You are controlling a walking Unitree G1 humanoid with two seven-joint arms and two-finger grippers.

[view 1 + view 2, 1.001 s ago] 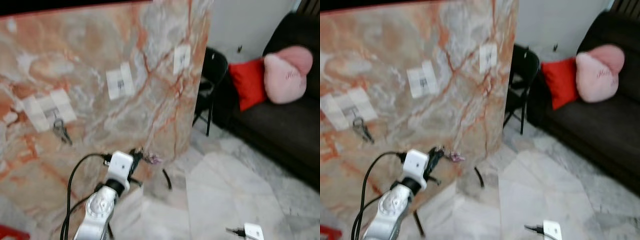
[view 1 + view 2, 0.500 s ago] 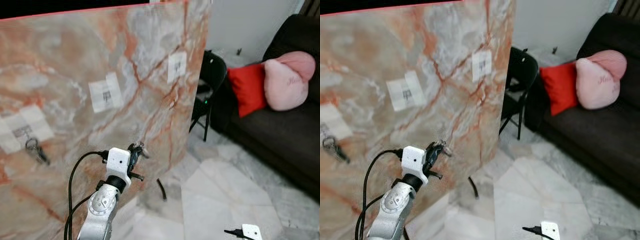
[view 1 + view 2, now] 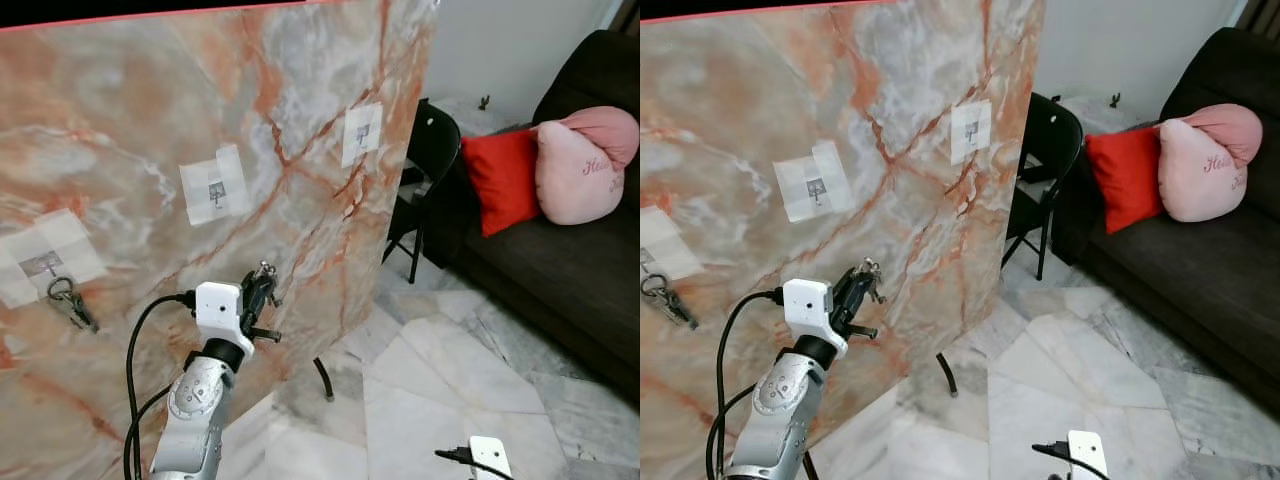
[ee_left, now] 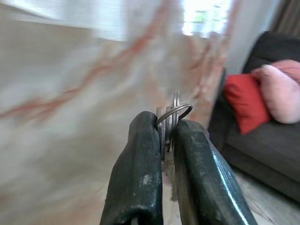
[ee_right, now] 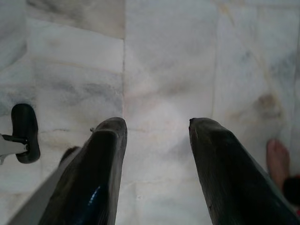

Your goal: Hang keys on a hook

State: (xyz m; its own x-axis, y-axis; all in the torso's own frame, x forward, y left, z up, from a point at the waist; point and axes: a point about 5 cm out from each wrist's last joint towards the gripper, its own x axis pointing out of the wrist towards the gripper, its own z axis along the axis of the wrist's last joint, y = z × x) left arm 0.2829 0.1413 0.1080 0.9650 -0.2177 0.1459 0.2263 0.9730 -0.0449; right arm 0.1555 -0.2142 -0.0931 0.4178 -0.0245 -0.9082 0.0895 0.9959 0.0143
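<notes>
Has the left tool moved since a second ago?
Yes. The left tool, shut on the keys, has risen up the marble board toward the middle hook.

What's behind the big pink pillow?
Behind the pink pillow is the dark sofa, and the red cushion sits beside it. The pillow hides the patch of sofa back directly behind it.

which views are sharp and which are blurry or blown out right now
Left eye view: sharp, the marble board, its hooks and the left gripper all crisp. Left wrist view: key ring and fingers in focus, board behind smeared, bright patch at top washed out. Right wrist view: right gripper slightly soft over evenly lit floor tiles.
</notes>
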